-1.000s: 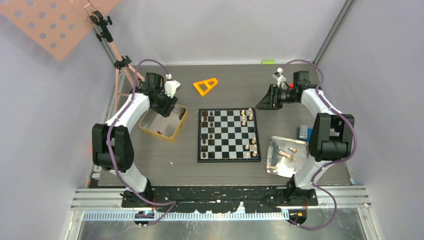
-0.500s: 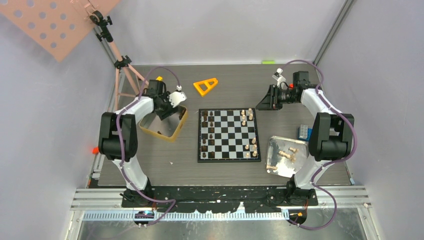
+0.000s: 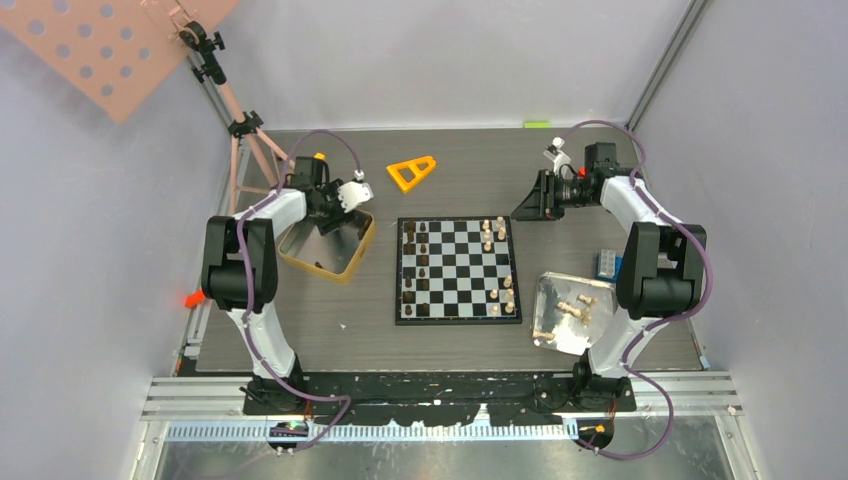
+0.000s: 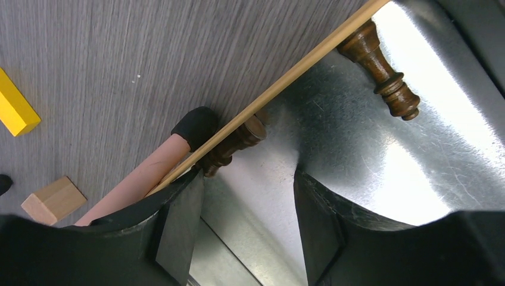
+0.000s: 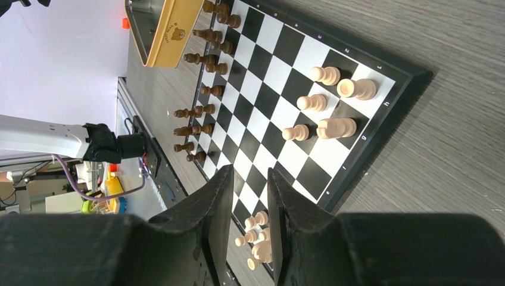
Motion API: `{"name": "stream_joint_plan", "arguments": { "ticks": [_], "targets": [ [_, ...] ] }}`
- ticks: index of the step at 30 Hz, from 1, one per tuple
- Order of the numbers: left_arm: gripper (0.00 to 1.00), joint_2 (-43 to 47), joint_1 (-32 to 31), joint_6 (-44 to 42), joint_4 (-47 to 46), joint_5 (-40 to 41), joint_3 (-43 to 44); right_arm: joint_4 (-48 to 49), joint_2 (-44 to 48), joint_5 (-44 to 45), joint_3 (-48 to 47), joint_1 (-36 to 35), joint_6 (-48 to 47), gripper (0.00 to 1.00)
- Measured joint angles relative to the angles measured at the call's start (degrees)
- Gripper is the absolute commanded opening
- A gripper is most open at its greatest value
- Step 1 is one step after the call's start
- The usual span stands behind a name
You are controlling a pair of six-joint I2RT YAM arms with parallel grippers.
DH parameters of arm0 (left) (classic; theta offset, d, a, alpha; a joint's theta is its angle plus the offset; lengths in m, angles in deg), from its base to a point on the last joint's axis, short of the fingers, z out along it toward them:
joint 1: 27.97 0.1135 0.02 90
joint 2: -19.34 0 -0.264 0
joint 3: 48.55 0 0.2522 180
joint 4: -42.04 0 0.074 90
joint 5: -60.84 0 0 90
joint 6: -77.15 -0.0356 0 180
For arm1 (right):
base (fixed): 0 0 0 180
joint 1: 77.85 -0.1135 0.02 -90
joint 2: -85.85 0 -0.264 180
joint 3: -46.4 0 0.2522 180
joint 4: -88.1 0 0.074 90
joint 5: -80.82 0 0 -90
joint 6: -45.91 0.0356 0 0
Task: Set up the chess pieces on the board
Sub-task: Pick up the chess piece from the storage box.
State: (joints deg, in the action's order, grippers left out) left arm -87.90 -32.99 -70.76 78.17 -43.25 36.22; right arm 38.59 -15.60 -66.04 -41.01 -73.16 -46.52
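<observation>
Left wrist: left gripper point(image 4: 247, 177) half open, empty; dark chess piece point(image 4: 232, 143) just ahead, against tin wall point(image 4: 298, 67).

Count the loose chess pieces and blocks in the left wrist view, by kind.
Dark chess pieces: 2
Yellow block: 1
Pale wooden block: 1
Total: 4

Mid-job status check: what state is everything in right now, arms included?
Board: partly set, dark pieces left, pale pieces right.
Tin: lidless, loose dark pieces lying inside.
Tray: loose pale pieces lying in it.
Left gripper: jaws open, empty, over the tin.
Right gripper: jaws slightly apart, empty, off the board's far right corner.
</observation>
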Motion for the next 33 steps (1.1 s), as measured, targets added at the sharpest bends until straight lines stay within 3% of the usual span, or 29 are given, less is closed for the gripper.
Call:
{"name": "stream_joint_plan", "arguments": {
  "ticks": [10,23,33],
  "targets": [
    [0.57,-2.2,0.6,-0.2,2.5,-2.7,2.9,-0.3,-0.6,0.0,-0.1,0.0,-0.3,0.33],
    [0.42,-4.9,2.0,-3.6,13.0,-7.2,7.9,-0.4,-0.6,0.0,-0.1,0.0,-0.3,0.33],
    [0.51,-1.8,3.7,-2.6,13.0,-10.2,3.6,-0.6,-1.1,0.0,-0.2,0.0,-0.3,0.33]
  ]
}}
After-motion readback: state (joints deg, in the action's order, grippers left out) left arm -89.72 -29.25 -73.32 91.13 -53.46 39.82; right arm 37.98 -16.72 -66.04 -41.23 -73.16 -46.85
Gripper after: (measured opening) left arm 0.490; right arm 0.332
